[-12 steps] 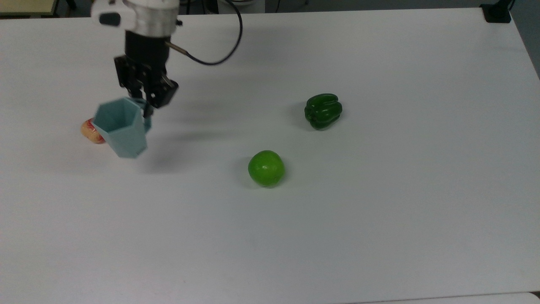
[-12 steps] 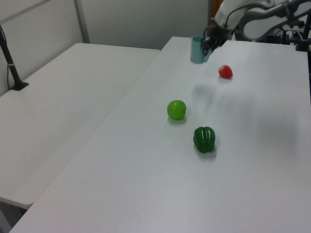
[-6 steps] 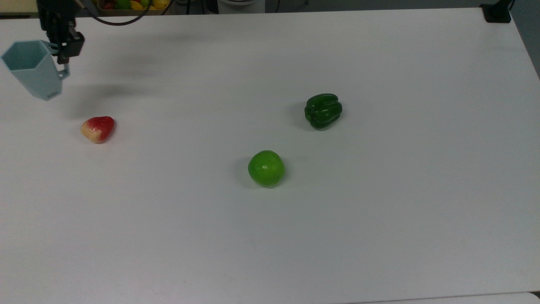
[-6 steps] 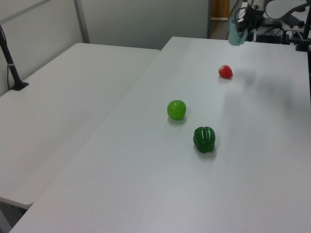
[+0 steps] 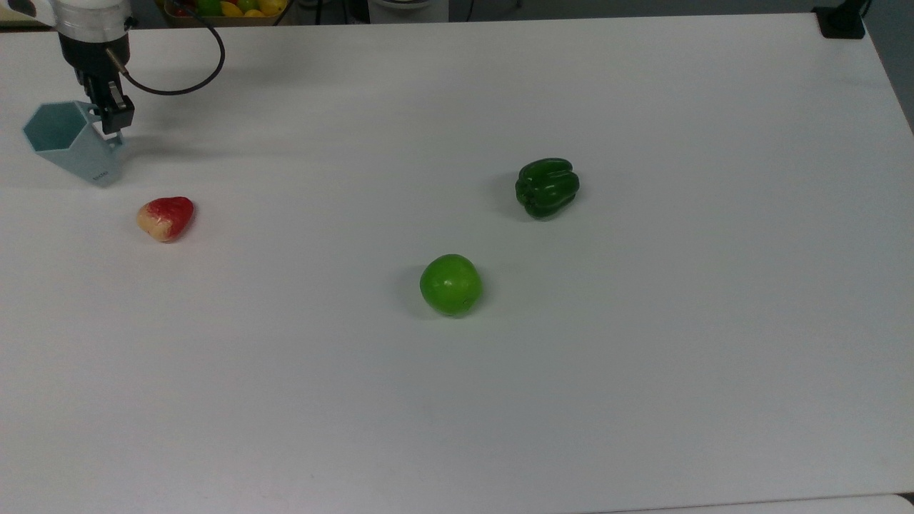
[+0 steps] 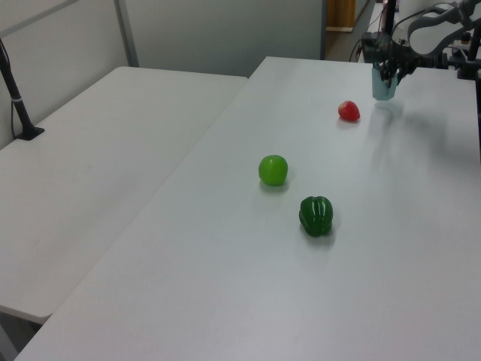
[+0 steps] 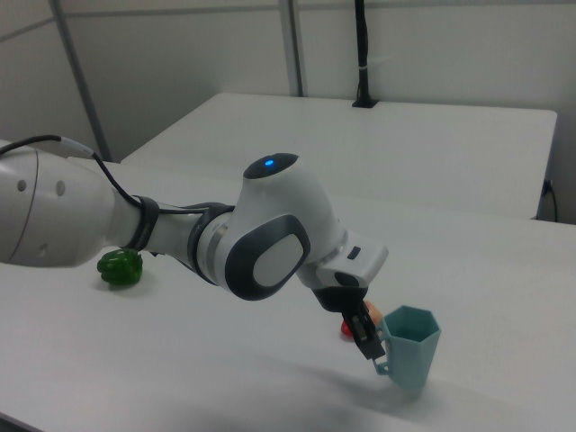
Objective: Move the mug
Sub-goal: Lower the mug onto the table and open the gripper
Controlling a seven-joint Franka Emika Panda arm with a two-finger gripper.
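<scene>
The gripper (image 5: 109, 120) is clamped on the handle of the mug (image 5: 71, 148), which is held just above the far left of the table (image 5: 643, 357) in the top view, near the strawberry (image 5: 166, 218). The apple (image 5: 450, 285) and pepper (image 5: 547, 187) lie well apart, mid-table

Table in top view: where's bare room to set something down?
Free: the whole near strip below the green apple, and the top view's right side past the green pepper. Also the wide gap between the strawberry and the apple. Crowded: the top view's far-left corner, with claw, mug and strawberry.
</scene>
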